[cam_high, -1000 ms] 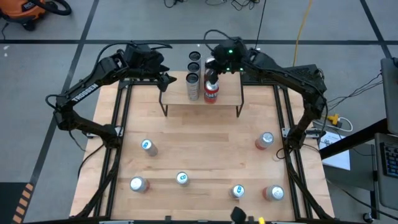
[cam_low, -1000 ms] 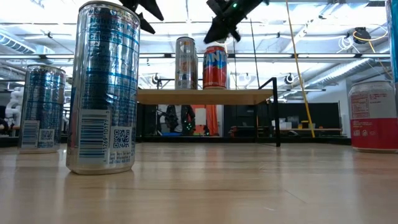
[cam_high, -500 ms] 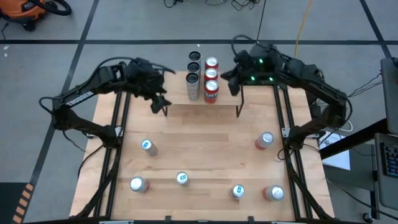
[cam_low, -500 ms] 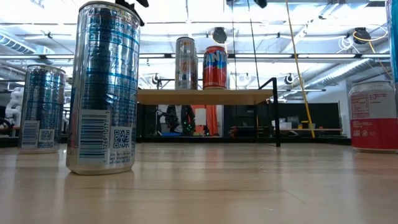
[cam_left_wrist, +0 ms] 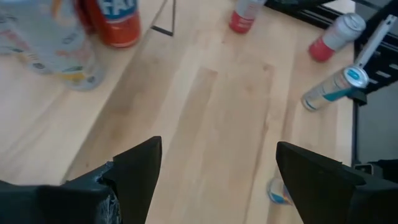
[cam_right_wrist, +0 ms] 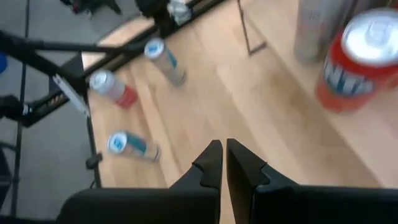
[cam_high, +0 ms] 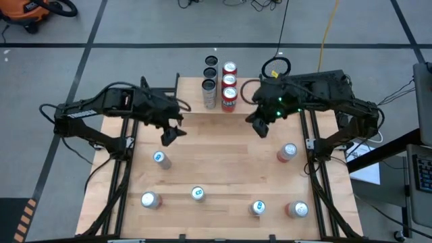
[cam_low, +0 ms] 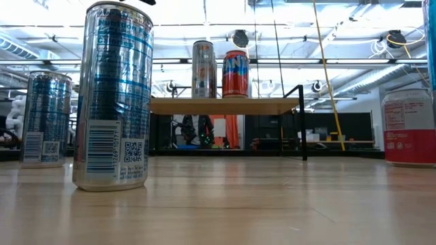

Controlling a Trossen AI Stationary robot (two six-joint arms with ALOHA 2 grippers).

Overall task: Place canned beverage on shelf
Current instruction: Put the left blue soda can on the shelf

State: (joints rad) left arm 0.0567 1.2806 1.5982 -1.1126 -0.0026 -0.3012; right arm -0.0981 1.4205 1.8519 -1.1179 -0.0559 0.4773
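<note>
Right now both dark arms hang over the far half of the light wooden tabletop point(cam_high: 223, 169), elbows bent outward. The left gripper point(cam_high: 170, 128) hovers above bare wood near the left end of the small low shelf with a pale wooden top board on thin black legs point(cam_low: 225, 105); its two dark fingers point(cam_left_wrist: 140, 168) stand wide apart with nothing between them. The right gripper point(cam_high: 258, 125) hangs off the shelf's right end, its fingers point(cam_right_wrist: 210, 163) pressed together and empty, a green light glowing on the wrist behind it.

On the shelf stand two rows of cans running away from me: red cans with white lettering point(cam_high: 229, 98) on the right and silver-and-dark ones point(cam_high: 210, 94) on the left. From table height only the front pair shows, the red can point(cam_low: 235, 73) and the tall silver can point(cam_low: 203, 69) side by side on the board.

Much of the shelf board is hard to pick out from above, since it matches the tabletop. At table height neither gripper shows clearly. A big blue-and-silver can point(cam_low: 114, 95) blocks the left, and a red-and-white can point(cam_low: 410, 128) is cut off at the right edge. Six loose cans dot the near half of the table, among them a blue-topped one point(cam_high: 160, 158).
</note>
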